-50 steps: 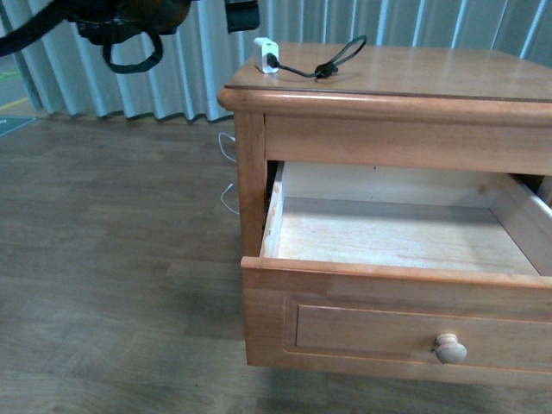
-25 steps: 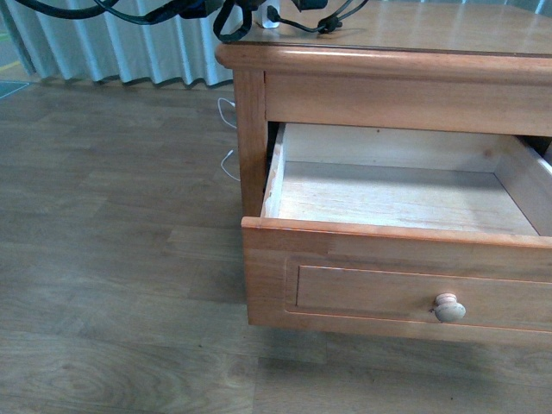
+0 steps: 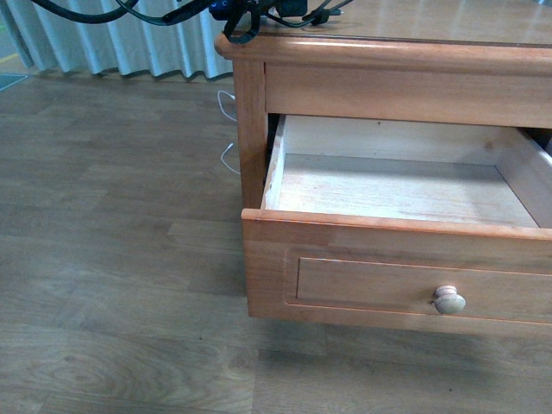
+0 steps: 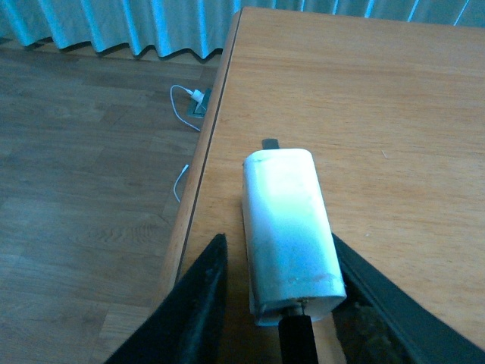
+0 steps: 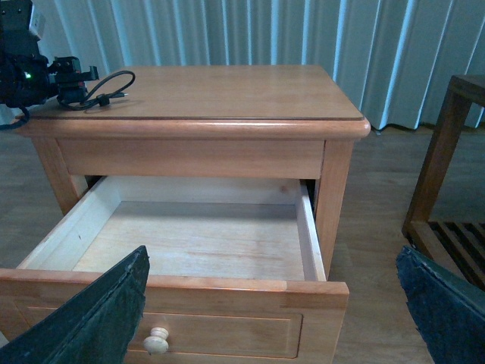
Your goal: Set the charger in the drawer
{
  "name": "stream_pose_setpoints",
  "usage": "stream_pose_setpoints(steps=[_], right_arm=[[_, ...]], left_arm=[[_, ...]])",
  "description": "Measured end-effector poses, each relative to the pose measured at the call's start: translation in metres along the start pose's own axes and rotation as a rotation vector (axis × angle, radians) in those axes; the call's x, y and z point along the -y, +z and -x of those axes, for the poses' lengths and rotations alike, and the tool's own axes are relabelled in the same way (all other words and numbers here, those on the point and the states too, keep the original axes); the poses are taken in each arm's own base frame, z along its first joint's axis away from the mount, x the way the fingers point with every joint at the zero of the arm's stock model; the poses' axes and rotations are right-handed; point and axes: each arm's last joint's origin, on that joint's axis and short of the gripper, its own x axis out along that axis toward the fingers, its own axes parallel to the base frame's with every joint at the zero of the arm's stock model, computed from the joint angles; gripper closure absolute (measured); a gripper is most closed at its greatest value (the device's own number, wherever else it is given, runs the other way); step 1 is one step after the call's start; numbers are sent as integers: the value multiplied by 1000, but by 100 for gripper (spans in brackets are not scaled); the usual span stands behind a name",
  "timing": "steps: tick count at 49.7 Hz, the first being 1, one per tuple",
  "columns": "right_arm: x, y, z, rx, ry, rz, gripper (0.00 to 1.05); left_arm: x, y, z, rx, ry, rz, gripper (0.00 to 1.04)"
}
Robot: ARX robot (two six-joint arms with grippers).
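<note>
Left jaws, open and empty, straddle the charger (image 4: 288,227) at the nightstand (image 4: 394,114) left edge: close squarely on its sides. Right jaws gape, empty.

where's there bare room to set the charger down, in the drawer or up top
The drawer floor is bare wall to wall. The nightstand top is free right of the cable; its left edge is crowded by the left gripper, charger and cable.

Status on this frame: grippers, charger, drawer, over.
Left gripper open, straddling charger on nightstand top. Right gripper open, empty, facing drawer. Drawer open, empty; nothing seen in the way.
</note>
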Motion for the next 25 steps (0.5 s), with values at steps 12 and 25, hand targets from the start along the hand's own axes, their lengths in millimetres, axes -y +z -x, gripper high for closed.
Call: stream_pose_setpoints(steps=[12, 25], right_arm=[[0, 0, 0, 0, 0, 0, 8], [0, 0, 0, 0, 0, 0, 8]], left_arm=[[-6, -2, 18, 17, -30, 12, 82], [-8, 9, 84, 64, -188, 28, 82]])
